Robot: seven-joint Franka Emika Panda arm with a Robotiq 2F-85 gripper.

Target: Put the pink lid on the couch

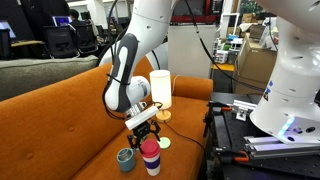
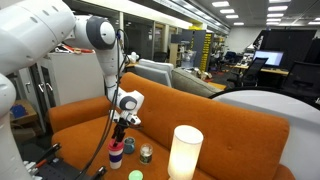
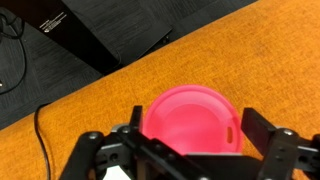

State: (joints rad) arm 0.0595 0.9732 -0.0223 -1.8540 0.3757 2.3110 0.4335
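Observation:
The pink lid [image 3: 190, 118] sits on top of a white cup [image 1: 152, 165] that stands upright on the orange couch [image 1: 70, 130]. It also shows in both exterior views [image 1: 149, 150] [image 2: 116, 147]. My gripper [image 3: 195, 128] is open and points down at a slant over the lid, with one finger on each side of it. The left finger is at the lid's edge and a small gap shows at the right finger. In the exterior views the gripper [image 1: 146, 132] [image 2: 120, 128] hangs just above the lid. The couch seat [image 3: 250, 50] fills most of the wrist view.
A grey-blue cup [image 1: 125, 158] [image 2: 146, 153] stands close beside the white cup. A small green lid [image 1: 165, 143] [image 2: 135, 176] lies on the seat. A tall white cylinder [image 1: 160, 88] [image 2: 185, 152] stands nearby. A black table with equipment [image 1: 240, 130] borders the couch.

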